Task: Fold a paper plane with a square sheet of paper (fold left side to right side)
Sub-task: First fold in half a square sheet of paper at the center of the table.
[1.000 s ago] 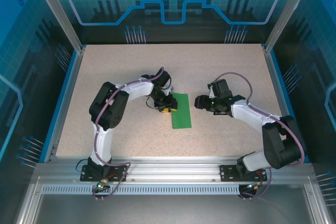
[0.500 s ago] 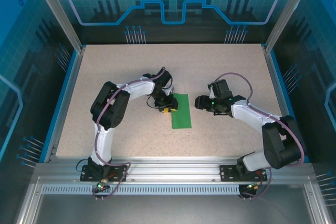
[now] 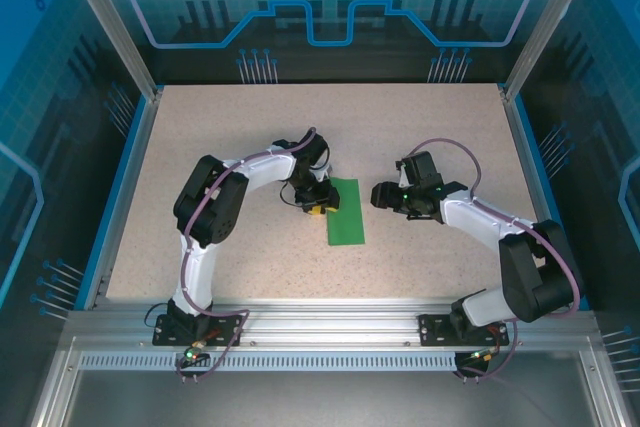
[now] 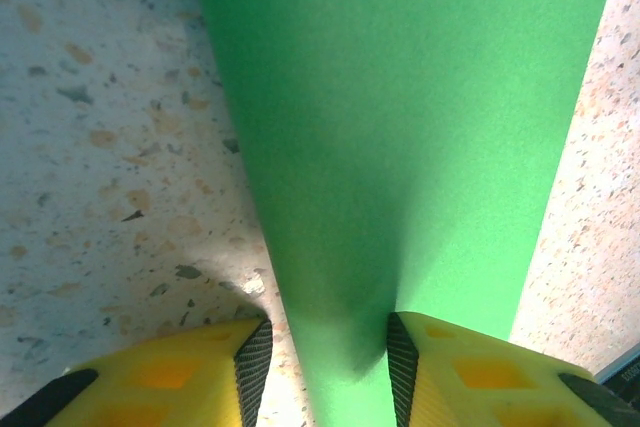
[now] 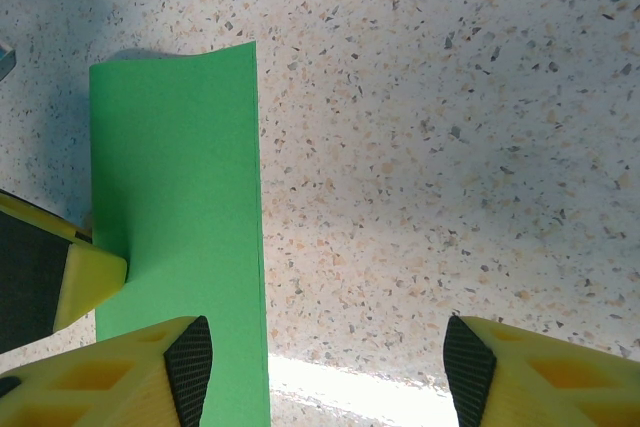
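The square sheet of paper (image 3: 345, 212) lies flat mid-table as a narrow bright green rectangle, folded double. My left gripper (image 3: 318, 207) is low at its left long edge. In the left wrist view the paper (image 4: 400, 127) runs between the yellow fingers: the left pad stands over bare table, the right pad (image 4: 402, 352) rests against the sheet, and a gap shows, so my left gripper (image 4: 327, 357) is open. My right gripper (image 3: 380, 195) hovers just right of the sheet. Its jaws stand wide apart, my right gripper (image 5: 328, 362) holds nothing, and one finger overlaps the paper (image 5: 175, 177).
The speckled beige tabletop (image 3: 420, 147) is bordered by blue rails and aluminium posts. A yellow finger of the left gripper (image 5: 90, 282) shows at the paper's far edge in the right wrist view. Both arm bases sit at the near edge.
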{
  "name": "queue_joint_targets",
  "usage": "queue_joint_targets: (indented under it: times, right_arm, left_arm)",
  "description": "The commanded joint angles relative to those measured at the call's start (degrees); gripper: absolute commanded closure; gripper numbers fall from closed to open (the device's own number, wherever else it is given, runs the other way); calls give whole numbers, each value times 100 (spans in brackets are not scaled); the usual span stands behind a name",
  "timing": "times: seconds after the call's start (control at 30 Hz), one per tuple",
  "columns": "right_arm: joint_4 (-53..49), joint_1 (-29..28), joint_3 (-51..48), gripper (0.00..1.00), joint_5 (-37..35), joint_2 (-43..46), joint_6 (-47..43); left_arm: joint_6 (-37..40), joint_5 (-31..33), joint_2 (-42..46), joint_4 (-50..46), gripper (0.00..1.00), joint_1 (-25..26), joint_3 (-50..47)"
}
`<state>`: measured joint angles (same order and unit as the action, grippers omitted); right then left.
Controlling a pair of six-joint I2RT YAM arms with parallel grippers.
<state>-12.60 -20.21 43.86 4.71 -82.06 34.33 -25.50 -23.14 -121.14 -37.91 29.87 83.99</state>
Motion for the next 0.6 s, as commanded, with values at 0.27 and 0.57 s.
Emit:
queue_joint_targets:
  times: [0.27, 0.57]
  right_arm:
    - [-30, 53, -44, 34, 81, 24, 4]
    - [26, 26, -24, 34, 195, -64, 21]
  left_arm:
    - [21, 64, -577, 341, 60, 305, -68]
    - [-25, 63, -611, 341, 59, 308, -45]
